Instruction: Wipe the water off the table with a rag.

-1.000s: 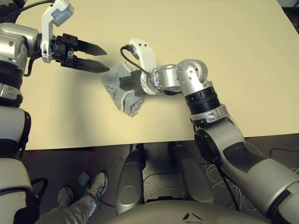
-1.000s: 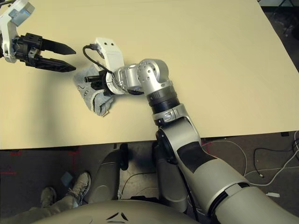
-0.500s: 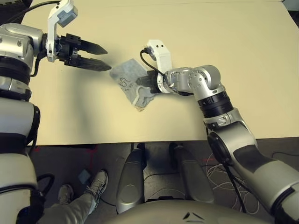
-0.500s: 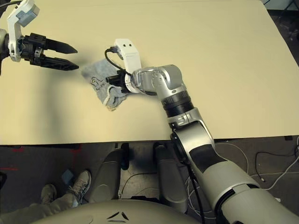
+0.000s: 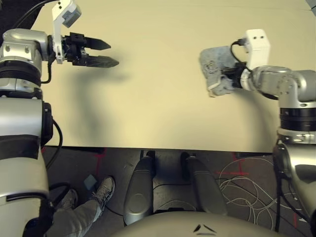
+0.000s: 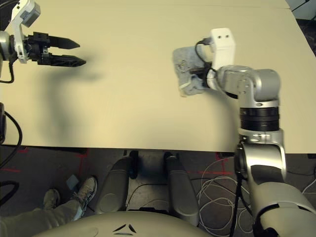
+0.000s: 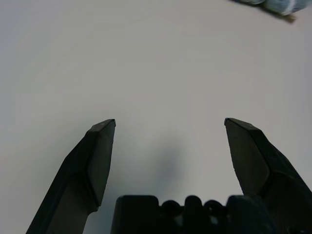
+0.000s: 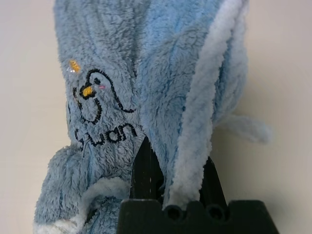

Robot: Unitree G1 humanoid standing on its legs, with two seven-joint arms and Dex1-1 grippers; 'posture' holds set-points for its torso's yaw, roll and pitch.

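Right end effector (image 6: pixel 196 76) was clamped tight on the rag (image 6: pixel 186 69), at the table's (image 6: pixel 148 108) right side. Soft and limp, it looked best gripped mid-fold. Left end effector (image 5: pixel 104 53) hung open, empty, far left.

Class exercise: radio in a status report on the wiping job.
Right gripper shut on rag. Left gripper open, empty. No water visible on table. Nothing in the way.

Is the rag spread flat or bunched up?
Bunched: the rag is folded over itself, pinched in the shut right end effector against the table.
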